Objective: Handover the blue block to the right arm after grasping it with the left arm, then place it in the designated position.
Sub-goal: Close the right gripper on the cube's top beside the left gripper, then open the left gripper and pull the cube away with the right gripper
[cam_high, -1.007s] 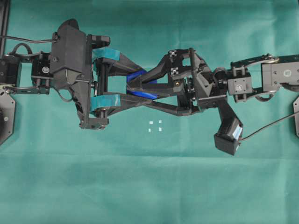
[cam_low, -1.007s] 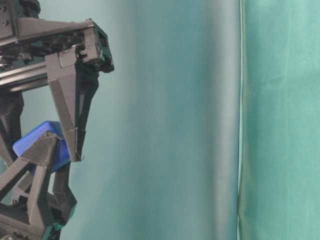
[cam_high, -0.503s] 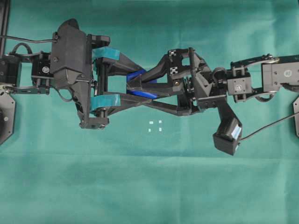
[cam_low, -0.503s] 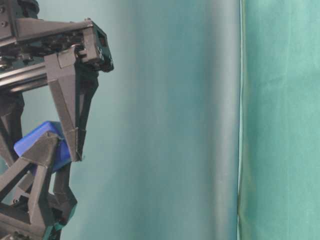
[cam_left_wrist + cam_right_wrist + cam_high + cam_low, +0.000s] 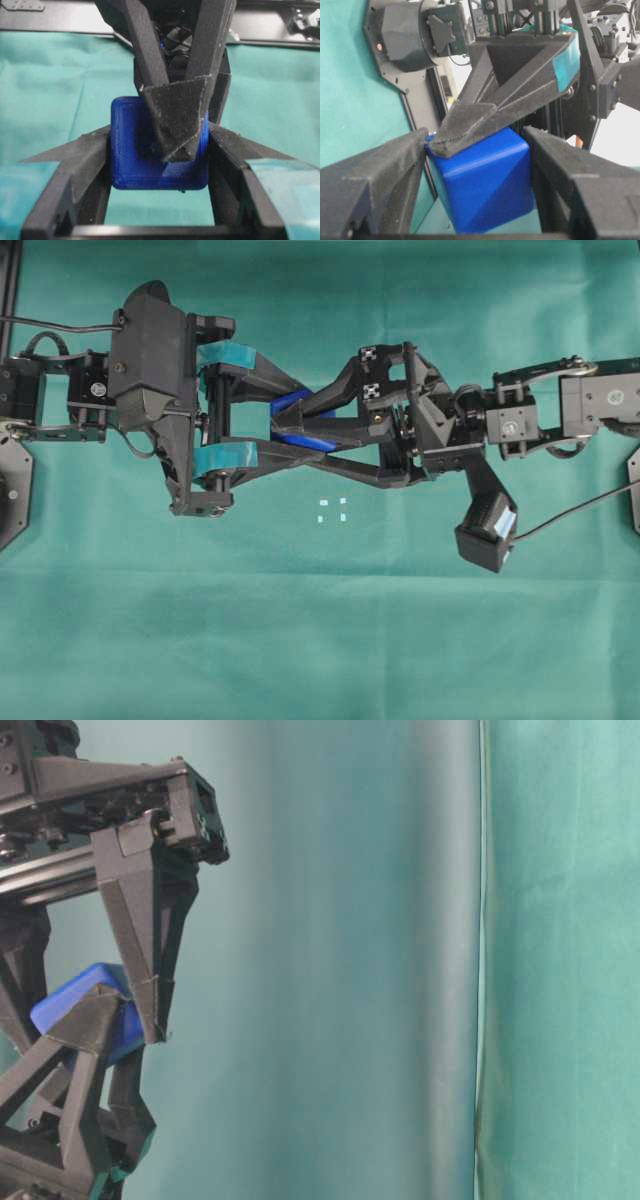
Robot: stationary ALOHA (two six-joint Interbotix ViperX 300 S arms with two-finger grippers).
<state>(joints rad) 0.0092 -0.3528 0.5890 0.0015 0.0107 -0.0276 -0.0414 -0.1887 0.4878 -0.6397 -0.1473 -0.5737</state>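
Overhead: the left gripper [image 5: 285,425] and right gripper [image 5: 300,425] are meshed nose to nose above the green cloth [image 5: 320,640], with the blue block [image 5: 292,400] caught between them, clear of the table; only slivers of blue are visible between the black fingers. The target marks [image 5: 332,510] are seen just below the meeting point, uncovered, so placement is judged not yet done. Table level: the block [image 5: 75,995] is seen held in the air, tilted, with fingers crossing it from above and below; which finger belongs to which arm cannot be told here. Left wrist: the block [image 5: 135,150] is clamped between the teal-taped fingers [image 5: 75,165], and a plain black finger [image 5: 177,117] of the other arm is laid across its face, the two grips set crosswise so each pair gets free faces. Right wrist: the block [image 5: 485,185] is bracketed by the right fingers [image 5: 375,175] on both sides, apparently touching, with a left finger [image 5: 475,122] pressed on its top edge. Both pincers are judged closed on the block: mid-handover, left release pending.
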